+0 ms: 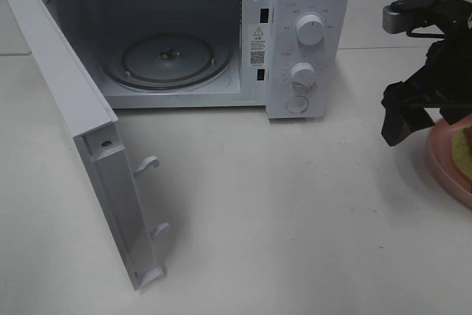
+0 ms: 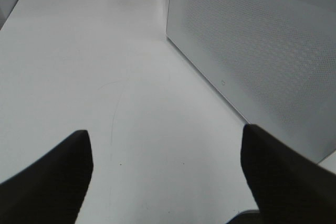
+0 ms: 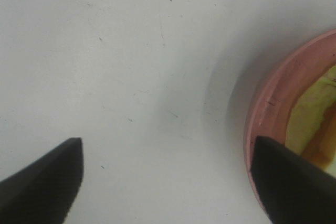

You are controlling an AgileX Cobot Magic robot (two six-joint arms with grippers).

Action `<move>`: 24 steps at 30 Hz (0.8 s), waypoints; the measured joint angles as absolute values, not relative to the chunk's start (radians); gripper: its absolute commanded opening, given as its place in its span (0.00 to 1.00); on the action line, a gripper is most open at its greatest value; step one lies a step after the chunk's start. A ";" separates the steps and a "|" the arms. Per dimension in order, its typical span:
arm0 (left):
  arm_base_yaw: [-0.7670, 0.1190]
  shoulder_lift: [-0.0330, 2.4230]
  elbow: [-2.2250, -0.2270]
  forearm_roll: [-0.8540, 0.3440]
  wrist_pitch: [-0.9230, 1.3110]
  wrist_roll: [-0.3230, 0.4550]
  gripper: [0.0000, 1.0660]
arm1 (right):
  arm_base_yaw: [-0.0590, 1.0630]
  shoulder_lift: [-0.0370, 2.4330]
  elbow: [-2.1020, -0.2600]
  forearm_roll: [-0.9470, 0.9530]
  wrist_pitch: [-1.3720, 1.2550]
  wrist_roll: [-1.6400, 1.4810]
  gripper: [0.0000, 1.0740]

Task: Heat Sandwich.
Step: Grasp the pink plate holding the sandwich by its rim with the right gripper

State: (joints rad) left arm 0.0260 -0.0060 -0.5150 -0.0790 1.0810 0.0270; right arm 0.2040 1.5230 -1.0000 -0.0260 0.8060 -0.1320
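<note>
White tabletop [image 1: 258,204], microwave [image 1: 310,35] door [image 1: 88,145] open: the plate pick-up is in hand.
The right gripper [image 3: 168,182] hangs with jaws apart, one finger at the rim of the pink plate [image 3: 268,108] that holds the sandwich [image 3: 310,124], right of the microwave. Next it should straddle the rim and close. The left gripper [image 2: 165,177] is spread and empty.

Bright, diffuse overhead light; soft shadow beside microwave door [image 1: 81,130] on table [image 1: 295,212]; wrist views slightly blurred.

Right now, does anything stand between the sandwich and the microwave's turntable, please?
Nothing visible blocks the sandwich. The door is swung wide open, the turntable is bare, and the open right end effector sits beside the plate.
</note>
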 measured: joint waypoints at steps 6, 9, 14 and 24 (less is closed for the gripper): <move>0.026 -0.006 -0.515 -0.079 1.081 0.027 0.69 | 0.202 1.524 -1.000 -0.027 0.808 -0.139 0.86; 0.026 -0.006 -0.515 -0.079 1.081 0.027 0.69 | 0.189 1.528 -1.000 -0.024 0.808 -0.139 0.82; 0.026 -0.006 -0.515 -0.079 1.081 0.027 0.69 | 0.139 1.568 -1.000 -0.025 0.809 -0.129 0.78; 0.026 -0.006 -0.515 -0.079 1.081 0.027 0.69 | 0.076 1.655 -1.000 -0.028 0.783 -0.112 0.78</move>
State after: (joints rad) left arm 0.0260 -0.0060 -0.5150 -0.0790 1.0810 0.0270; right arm 0.0760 1.6550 -1.0000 -0.0280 0.7830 -0.1120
